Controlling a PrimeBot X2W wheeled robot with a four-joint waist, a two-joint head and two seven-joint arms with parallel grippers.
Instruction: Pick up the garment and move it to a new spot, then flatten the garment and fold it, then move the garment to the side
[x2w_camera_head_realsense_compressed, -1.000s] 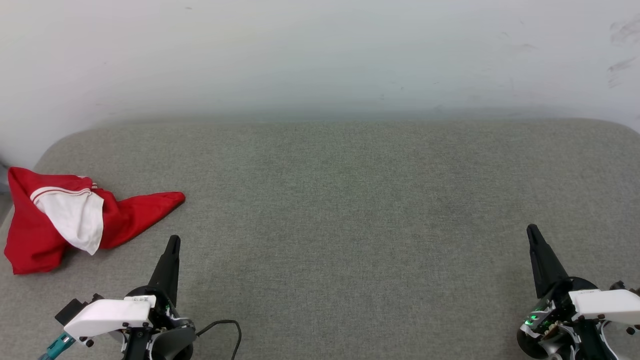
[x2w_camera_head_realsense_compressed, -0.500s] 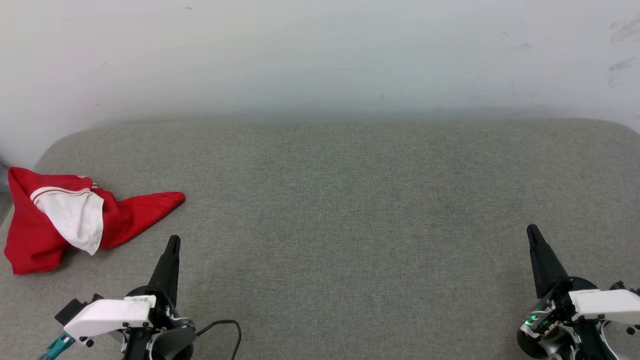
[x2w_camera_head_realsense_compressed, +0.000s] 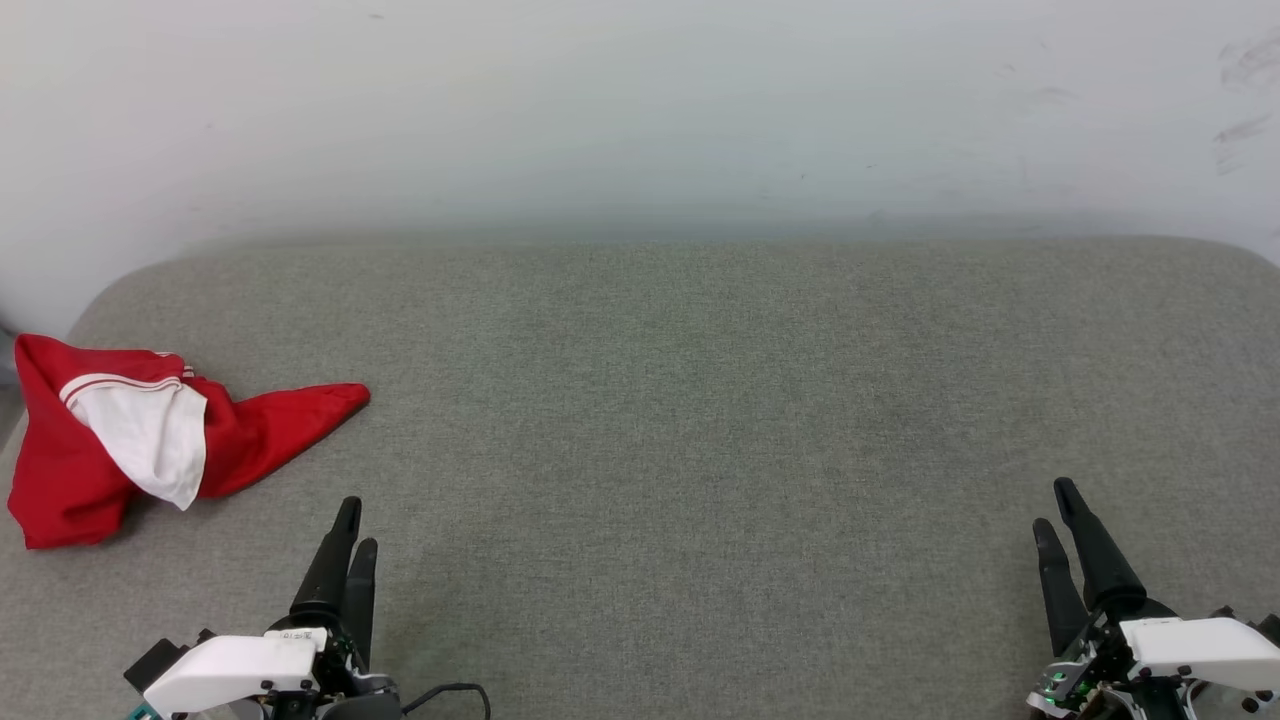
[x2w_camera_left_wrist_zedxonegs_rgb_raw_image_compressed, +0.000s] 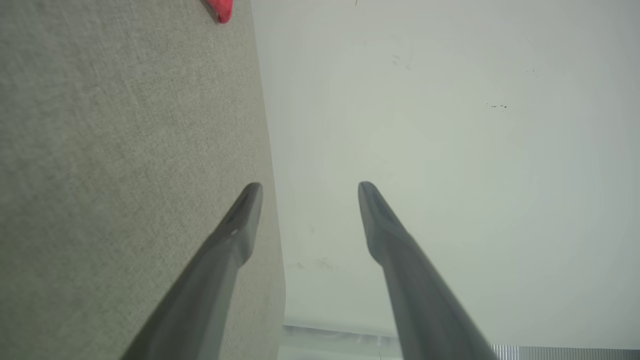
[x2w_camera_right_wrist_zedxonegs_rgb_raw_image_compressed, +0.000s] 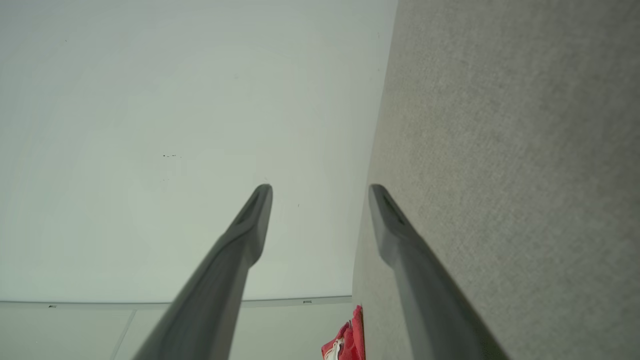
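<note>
The garment (x2w_camera_head_realsense_compressed: 90, 450), red with a white sleeve on top, lies crumpled at the left edge of the grey padded table (x2w_camera_head_realsense_compressed: 700, 400). A red tip of the garment (x2w_camera_left_wrist_zedxonegs_rgb_raw_image_compressed: 221, 9) shows in the left wrist view, and a bit of the garment (x2w_camera_right_wrist_zedxonegs_rgb_raw_image_compressed: 347, 342) hangs at the table's end in the right wrist view. My left gripper (x2w_camera_head_realsense_compressed: 355, 520) stands open near the front left, a short way right of the garment, holding nothing. My right gripper (x2w_camera_head_realsense_compressed: 1055, 508) stands open at the front right, far from the garment, with nothing between its fingers.
A pale wall (x2w_camera_head_realsense_compressed: 640, 110) rises behind the table's far edge. A black cable (x2w_camera_head_realsense_compressed: 450, 692) loops beside the left wrist at the bottom. The table's left edge runs close by the garment.
Both grippers have opened from shut. Both have also drawn back a little toward the front edge. The garment has not moved.
</note>
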